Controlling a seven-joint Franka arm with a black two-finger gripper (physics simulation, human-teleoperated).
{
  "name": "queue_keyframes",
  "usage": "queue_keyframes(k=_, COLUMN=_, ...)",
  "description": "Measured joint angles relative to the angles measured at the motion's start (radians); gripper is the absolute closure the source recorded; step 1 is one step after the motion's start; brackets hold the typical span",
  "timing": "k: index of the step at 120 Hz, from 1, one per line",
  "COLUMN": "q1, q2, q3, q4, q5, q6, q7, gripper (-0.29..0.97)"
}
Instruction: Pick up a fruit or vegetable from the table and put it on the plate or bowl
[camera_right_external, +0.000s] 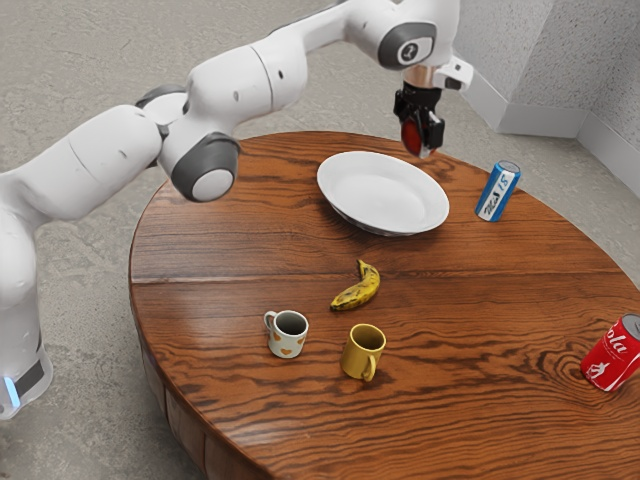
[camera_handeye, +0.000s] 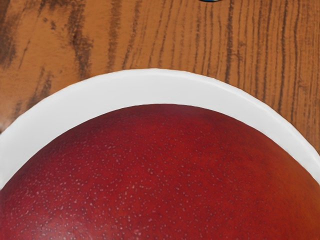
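A dark red fruit (camera_handeye: 165, 180), round, smooth-skinned and finely speckled, sits clamped between the two fingers of the black gripper (camera_right_external: 418, 138), upper centre-right of the exterior frame, above the far rim of the shallow, glossy, bare white plate (camera_right_external: 345, 190). The round table (camera_right_external: 470, 320) is boldly grained wood. A spotted banana (camera_right_external: 357, 287) lies mid-frame, with a white mug (camera_right_external: 287, 333) and a yellow mug (camera_right_external: 363, 351) below it

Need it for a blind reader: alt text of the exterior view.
A white robot arm's black end effector holds a round red fruit above the far side of a white ceramic plate on a round wooden table. Also: yellow banana, white mug, yellow mug, blue can, red can.
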Motion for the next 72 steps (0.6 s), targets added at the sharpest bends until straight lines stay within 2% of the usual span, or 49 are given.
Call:
queue_keyframes(k=32, q1=0.019, q2=0.0, q3=-0.004, q4=-0.001, q5=-0.002, q6=-0.007, q7=0.004, gripper=0.33)
queue_keyframes(k=39, q1=0.02, q2=0.0, q3=-0.003, q4=-0.002, q5=-0.004, q6=-0.007, q7=0.005, gripper=0.18)
queue_keyframes(k=44, q1=0.023, q2=0.0, q3=-0.004, q4=-0.002, q5=-0.006, q6=-0.008, q7=0.006, gripper=0.13)
queue_keyframes(k=72, q1=0.038, q2=0.0, q3=-0.004, q4=-0.015, q5=-0.02, q6=-0.011, q7=0.008, gripper=0.03)
